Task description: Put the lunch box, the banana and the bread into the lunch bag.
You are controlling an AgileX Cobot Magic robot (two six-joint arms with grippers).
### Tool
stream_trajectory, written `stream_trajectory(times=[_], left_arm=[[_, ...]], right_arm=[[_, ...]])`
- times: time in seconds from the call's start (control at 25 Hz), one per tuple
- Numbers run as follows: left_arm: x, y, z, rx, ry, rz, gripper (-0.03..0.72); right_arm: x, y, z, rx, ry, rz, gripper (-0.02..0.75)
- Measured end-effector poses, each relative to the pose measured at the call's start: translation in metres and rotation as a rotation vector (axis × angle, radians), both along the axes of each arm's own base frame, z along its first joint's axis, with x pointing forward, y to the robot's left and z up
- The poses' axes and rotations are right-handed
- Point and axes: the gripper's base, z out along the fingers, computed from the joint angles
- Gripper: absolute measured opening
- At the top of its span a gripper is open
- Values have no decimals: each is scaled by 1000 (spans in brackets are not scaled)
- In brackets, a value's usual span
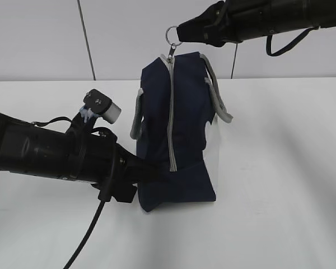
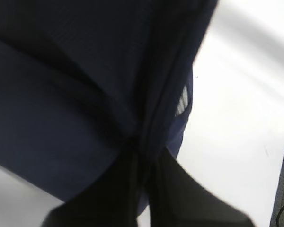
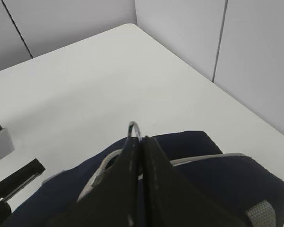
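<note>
Exterior view showed one bag (image 1: 176, 134) standing on the table (image 1: 280, 185), zipper (image 1: 171, 112) closed, the right gripper (image 1: 182, 31) clamped on the ring pull (image 1: 172, 35) at its top and the left gripper (image 1: 151, 174) pinching fabric near the base. To close it well, the left should probably hold firm while the right drew the pull steadily along the zipper line. Two handles (image 1: 218, 95) showed; no box, banana or bread was in view.
</note>
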Motion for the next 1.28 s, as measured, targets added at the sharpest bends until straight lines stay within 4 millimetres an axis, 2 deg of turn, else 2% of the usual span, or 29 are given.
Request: stream_trajectory(times=[0.24, 0.76, 0.96, 1.12, 1.2, 1.28], left_arm=[[0, 0, 0, -8, 21, 13, 20], [-1, 0, 0, -16, 39, 18, 20], [0, 0, 0, -21, 48, 24, 20], [-2, 0, 0, -54, 122, 69, 29], [-1, 3, 0, -78, 174, 107, 102], [2, 8, 1, -113, 229, 148, 249]], right_arm=[[10, -3, 6, 2, -24, -11, -16], [55, -1, -17, 19, 8, -28, -16], [57, -1, -17, 35, 31, -15, -16], [50, 0, -14, 57, 63, 85, -16], [43, 2, -14, 52, 84, 165, -16], [35, 4, -15, 43, 112, 255, -16]])
